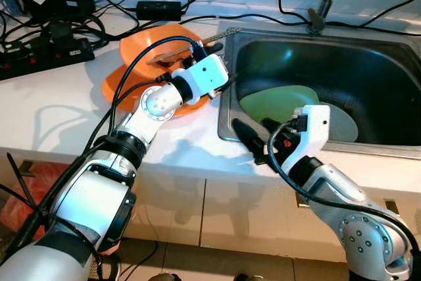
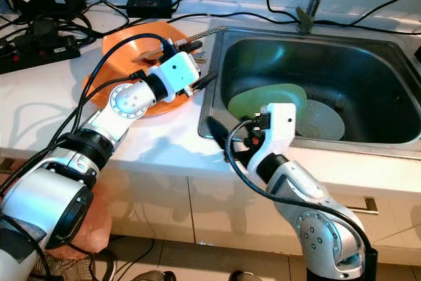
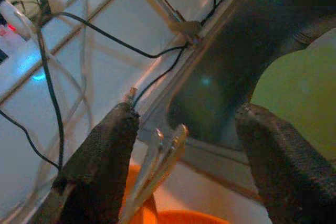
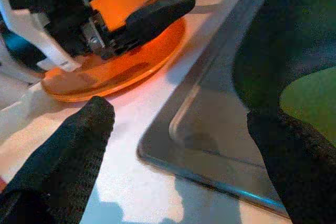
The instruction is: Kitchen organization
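A big steel sink is sitting in the white surface. Inside the sink, a light green plate is lying partly on top of a grey plate. Beside the sink, on the surface, orange plates are sitting in a small stack, and the top one is tilting up. A thin metal utensil is resting on the orange plates, near the sink's edge; what kind it is cannot be told.

The left pincer is hanging over the orange plates, right next to the sink's rim. Its two black fingers are spreading wide apart, and they are holding nothing. The metal utensil is showing between them.

The right pincer is hovering at the front corner of the sink, over the rim. Its fingers are spreading wide too, with nothing between them.

Black cables are lying at the back of the surface.
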